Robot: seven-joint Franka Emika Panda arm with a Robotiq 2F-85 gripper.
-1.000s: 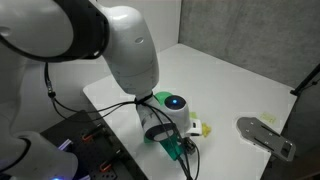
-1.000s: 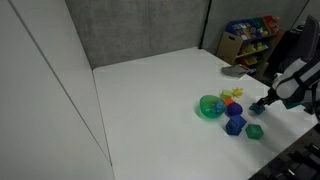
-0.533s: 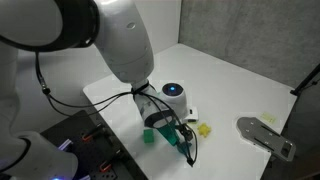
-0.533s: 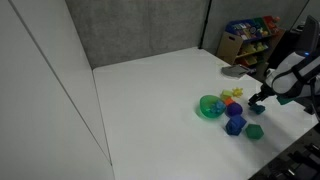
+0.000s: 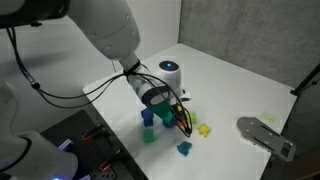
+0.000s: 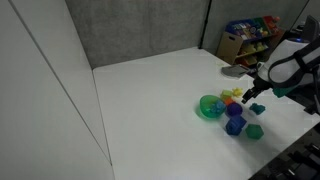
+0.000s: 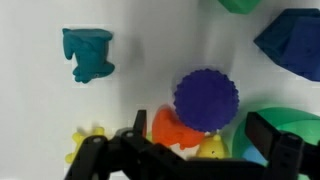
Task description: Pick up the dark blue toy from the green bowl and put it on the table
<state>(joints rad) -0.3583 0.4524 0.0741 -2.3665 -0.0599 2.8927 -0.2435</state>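
Note:
The dark blue toy (image 7: pixel 88 53), a chunky teal figure, lies alone on the white table (image 7: pixel 40 120); it also shows in both exterior views (image 5: pixel 184 148) (image 6: pixel 258 108). The green bowl (image 6: pixel 210 107) stands beside the toy cluster, and its rim shows at the lower right of the wrist view (image 7: pixel 300 118). My gripper (image 7: pixel 205 140) is open and empty. It hovers above the cluster, over a round blue-purple piece (image 7: pixel 207 98), an orange toy (image 7: pixel 165 128) and a yellow toy (image 7: pixel 210 150). The gripper also shows in both exterior views (image 5: pixel 178 112) (image 6: pixel 255 95).
A blue cube (image 6: pixel 236 125) and a small green cube (image 6: pixel 255 131) sit near the table's front edge; they also show in an exterior view (image 5: pixel 147 117) (image 5: pixel 148 135). A yellow toy (image 5: pixel 203 129) lies apart from them. A grey object (image 5: pixel 265 135) lies on the table.
My gripper has let go of the dark blue toy, risen and drawn back over the toy cluster. The toy now lies free on the table.

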